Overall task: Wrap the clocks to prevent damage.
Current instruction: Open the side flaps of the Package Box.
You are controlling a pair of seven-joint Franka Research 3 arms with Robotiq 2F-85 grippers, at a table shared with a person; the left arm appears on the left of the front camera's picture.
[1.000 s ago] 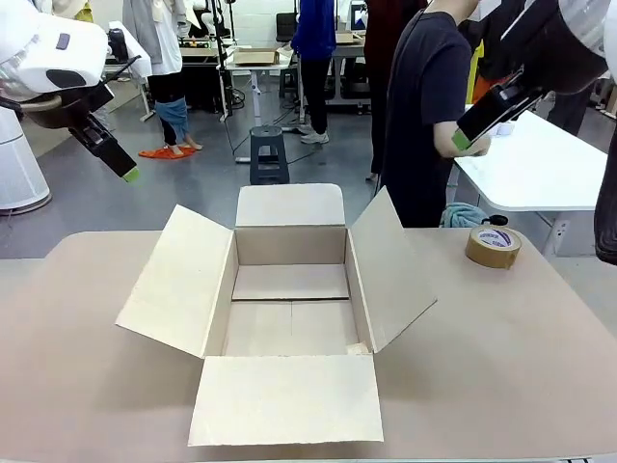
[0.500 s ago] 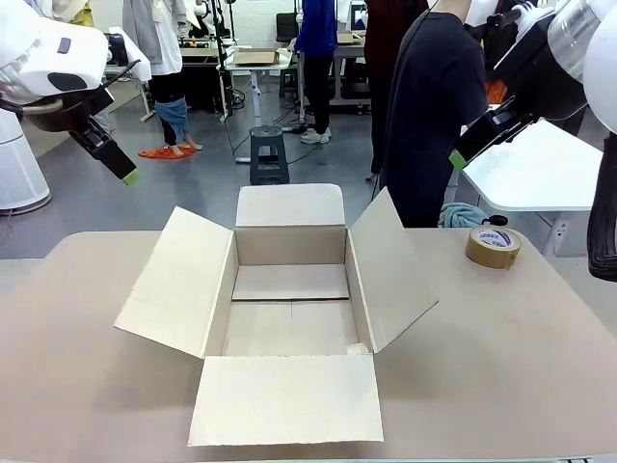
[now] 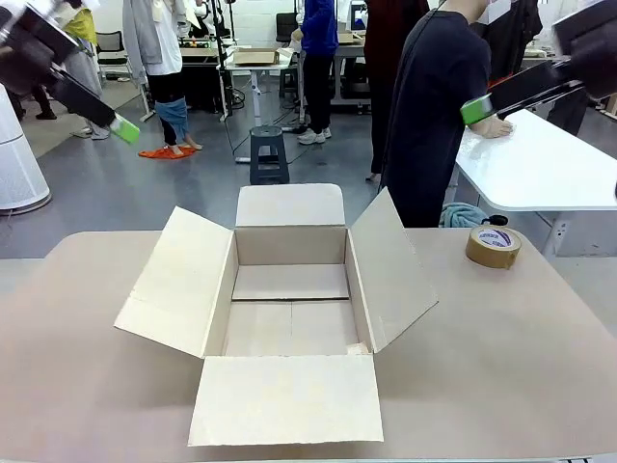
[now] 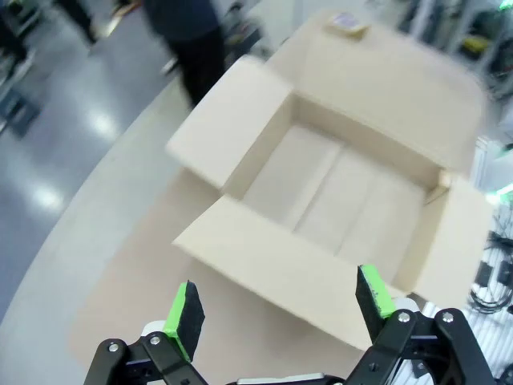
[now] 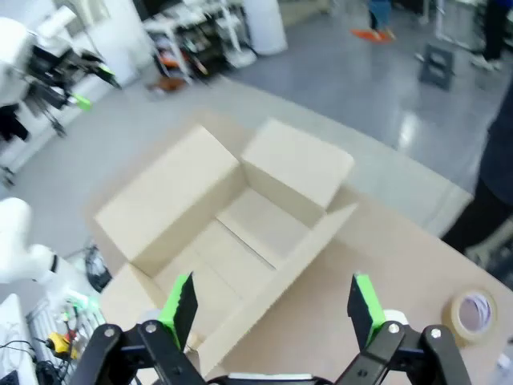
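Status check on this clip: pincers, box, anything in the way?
Left pincer open, empty, up high. Right pincer likewise. Box open, flaps out, nothing inside. Tape roll off to its right, clear; person standing behind.

Bright even light; motion blur smears the box [image 4: 345,184] in left wrist view.

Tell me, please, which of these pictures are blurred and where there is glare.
Front view: cardboard box sharp, left pincer and right pincer smeared by motion. Left wrist view: box and floor blurred, fingers crisp. Right wrist view: slight blur, pale glare on the floor, fingers crisp.
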